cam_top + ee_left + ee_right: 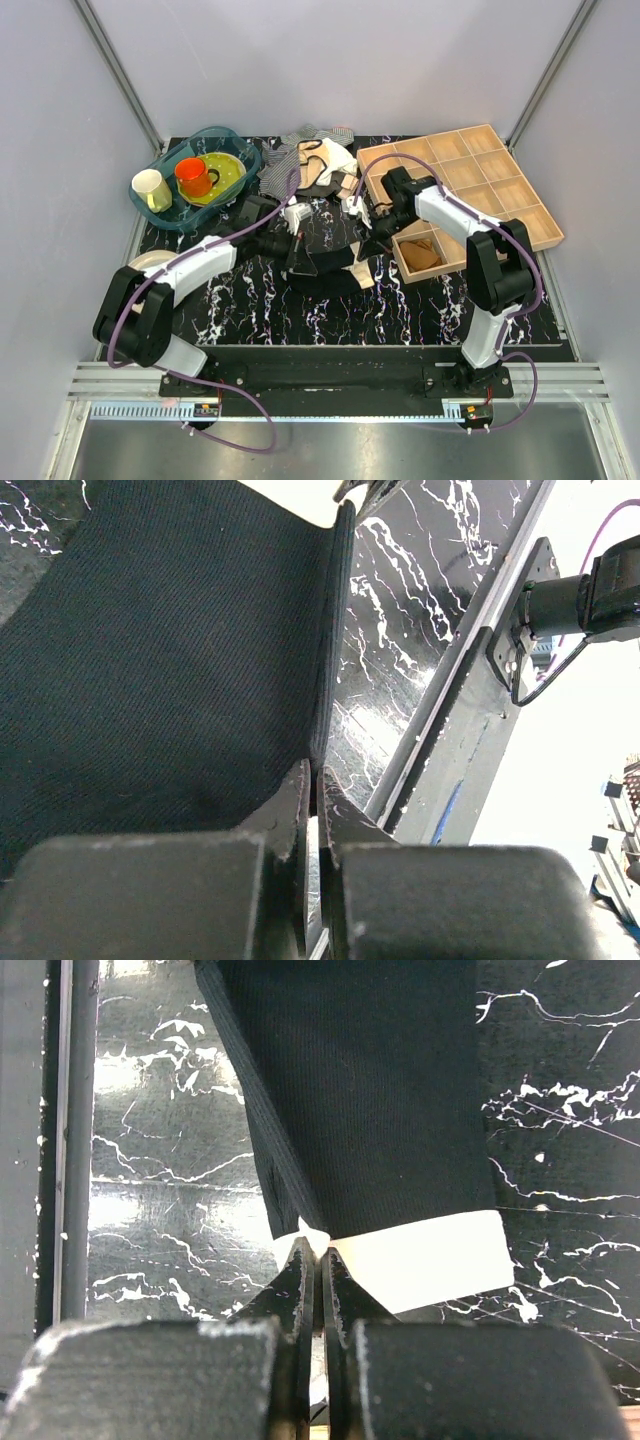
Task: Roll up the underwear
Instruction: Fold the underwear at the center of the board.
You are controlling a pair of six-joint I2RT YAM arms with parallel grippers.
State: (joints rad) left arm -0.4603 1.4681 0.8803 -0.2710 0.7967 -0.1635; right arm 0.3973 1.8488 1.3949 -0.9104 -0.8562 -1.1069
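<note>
Marbled black table (400, 310); underwear (370, 1090) held by two edges: left gripper (314, 780) pinches dark hem (330, 630), right gripper (314, 1257) pinches white band (430, 1260), likely spreading flat before rolling.

Tight pinch here: the left gripper (314, 780) has its fingers (288, 815) closed on the underwear (170, 670) at its ribbed hem. Black fabric spreads left, marbled worktop (400, 640) right.

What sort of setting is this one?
Probably a lab robot test cell, not a home: plain grey walls with metal framing, two arms bolted to a base plate, and staged props, a clothes pile and a divided wooden tray, on a marbled table.
</note>
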